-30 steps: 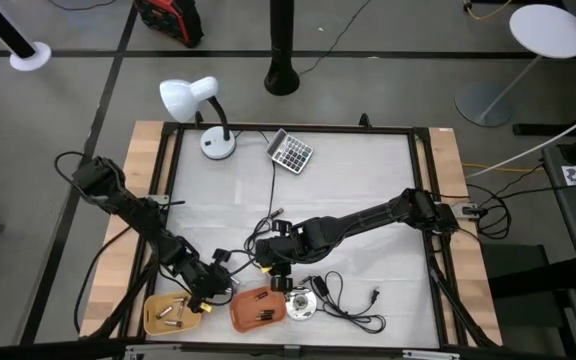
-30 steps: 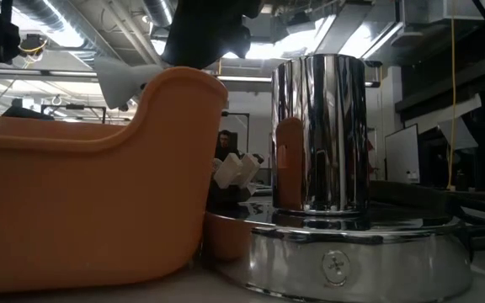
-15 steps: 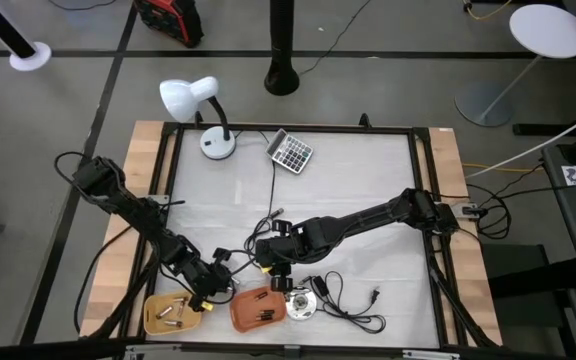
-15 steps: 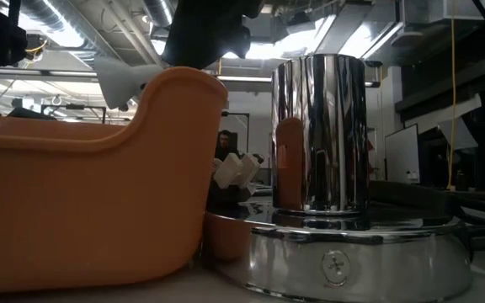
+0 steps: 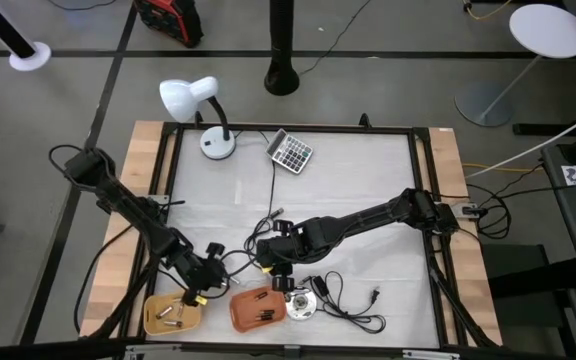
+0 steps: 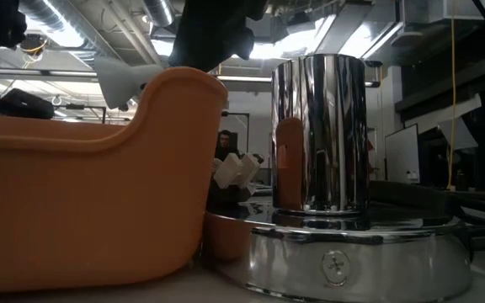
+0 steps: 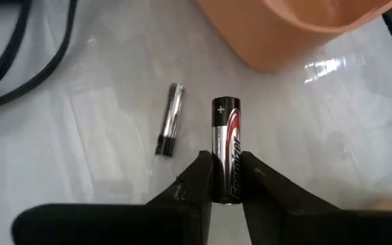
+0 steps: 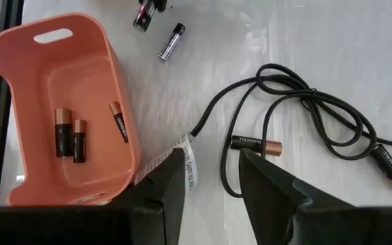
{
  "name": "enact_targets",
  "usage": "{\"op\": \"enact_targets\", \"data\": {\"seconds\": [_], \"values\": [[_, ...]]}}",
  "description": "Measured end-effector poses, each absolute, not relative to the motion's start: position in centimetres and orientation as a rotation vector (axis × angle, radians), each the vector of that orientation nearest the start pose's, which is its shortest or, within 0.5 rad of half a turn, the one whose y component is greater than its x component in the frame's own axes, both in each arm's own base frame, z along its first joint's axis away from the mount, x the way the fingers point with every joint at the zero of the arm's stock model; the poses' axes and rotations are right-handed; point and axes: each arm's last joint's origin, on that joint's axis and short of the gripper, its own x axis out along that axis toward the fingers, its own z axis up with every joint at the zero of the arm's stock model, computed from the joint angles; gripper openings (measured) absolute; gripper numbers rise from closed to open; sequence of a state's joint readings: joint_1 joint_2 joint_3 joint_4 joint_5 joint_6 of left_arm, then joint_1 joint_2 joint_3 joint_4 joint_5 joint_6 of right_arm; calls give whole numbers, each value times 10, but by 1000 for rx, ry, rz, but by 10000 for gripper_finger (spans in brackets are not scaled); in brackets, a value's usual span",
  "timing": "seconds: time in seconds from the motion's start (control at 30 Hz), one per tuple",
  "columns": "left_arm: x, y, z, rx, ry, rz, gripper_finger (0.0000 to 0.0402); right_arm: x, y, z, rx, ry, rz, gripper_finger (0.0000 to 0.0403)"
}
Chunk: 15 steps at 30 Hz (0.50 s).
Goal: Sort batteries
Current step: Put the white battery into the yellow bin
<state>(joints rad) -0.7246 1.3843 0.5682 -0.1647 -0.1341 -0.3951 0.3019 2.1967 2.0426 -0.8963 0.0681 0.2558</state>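
The left gripper [image 7: 224, 182] pinches a battery [image 7: 226, 146] just above the table, beside a thinner battery [image 7: 169, 128]. The grip looks shallow; it may slip. The right gripper [image 8: 211, 182] waits, fingers spread.

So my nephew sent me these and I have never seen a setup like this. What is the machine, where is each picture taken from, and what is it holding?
It is a robot with two dark arms at a table, sorting batteries. One picture looks straight down on the whole table, one sits at table height behind an orange bin and a shiny metal cylinder, and one camera rides on each wrist.

From above you see a white desk lamp, a calculator, a tangle of black cable and two small bins near the front edge: a tan bin and the orange one, both with batteries in them.

The left gripper has its fingers closed on a black battery; a thinner silvery battery lies beside it on the table. The right gripper hangs open over the cable, holding nothing.
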Motion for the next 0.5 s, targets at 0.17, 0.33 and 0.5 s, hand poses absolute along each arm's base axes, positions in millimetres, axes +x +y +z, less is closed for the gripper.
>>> {"op": "enact_targets", "data": {"seconds": [0.17, 0.33, 0.5], "values": [[172, -147, 164, 10, 959, -355, 44, 453, 139, 255, 36, 1050, 79, 133], [160, -140, 184, -100, 956, -397, 50, 453, 139, 255, 33, 1051, 81, 133], [142, -140, 199, -289, 1043, -490, 55, 453, 138, 255, -28, 1050, 90, 133]]}}
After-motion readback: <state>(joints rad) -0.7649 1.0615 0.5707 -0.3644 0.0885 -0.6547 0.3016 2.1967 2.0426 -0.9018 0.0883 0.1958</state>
